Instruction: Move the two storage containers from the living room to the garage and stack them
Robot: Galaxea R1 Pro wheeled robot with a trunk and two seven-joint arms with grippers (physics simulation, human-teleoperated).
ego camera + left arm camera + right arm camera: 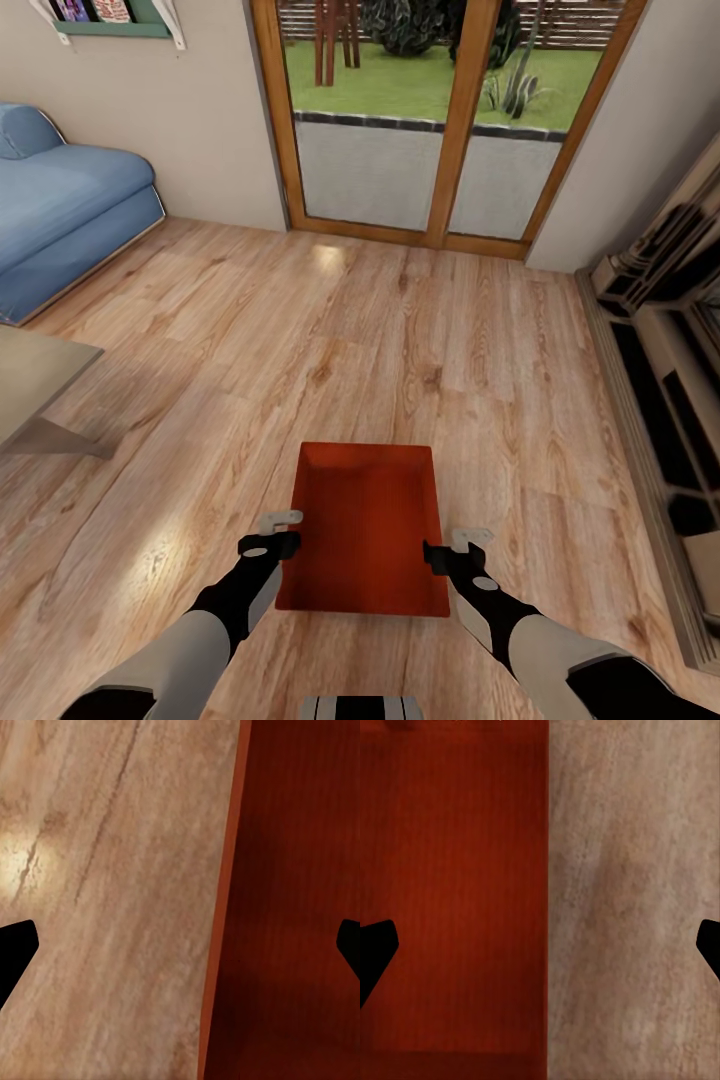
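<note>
Orange-red storage container (367,525), rectangular, open-topped, thin straight walls, flat matte bottom, low over glossy light wood plank floor (420,330). Ahead, wood-framed glass doors (440,120); blue sofa (60,205) far left, pale table corner (35,385) nearer left, long low cabinet (665,370) along the right. Both arms reaching forward and down. Left gripper (285,532) spread wide astride the left wall, right gripper (452,548) likewise astride the right wall — fingers parted, not clenched.
</note>
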